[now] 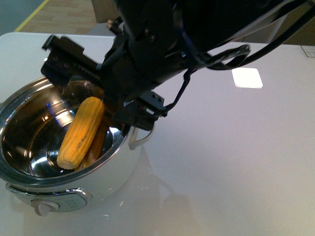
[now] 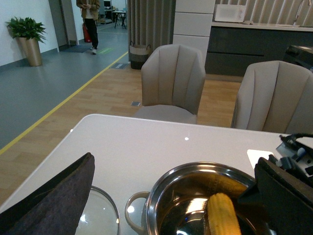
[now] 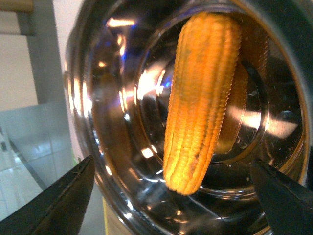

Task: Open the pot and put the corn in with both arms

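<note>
Here we find the corn cob (image 1: 82, 132) lying inside the electric pot (image 1: 69, 189), slanted against the steel inner bowl's wall, one end low in the bowl and the other up near the rim. The pot stands open on the white table (image 1: 236, 162), its knob facing the front camera and its white loop handle (image 1: 140, 137) on the side toward the robot's right.

Over the pot's far rim hangs the right arm (image 1: 147, 44), bulky and black, hiding part of the rim. Its right gripper (image 3: 176, 196) stands wide apart in its wrist view, one dark jaw tip at each lower corner, and the cob lies between and beyond them, touched by neither. We cannot see the whole pot there; the edges cut it off.

From the left wrist view we see both dark jaws of the left gripper (image 2: 49, 200), which stands wide apart. Just beside it lies a glass lid (image 2: 100, 215), partly cut off. Beyond the table stand two beige chairs (image 2: 173, 83).
</note>
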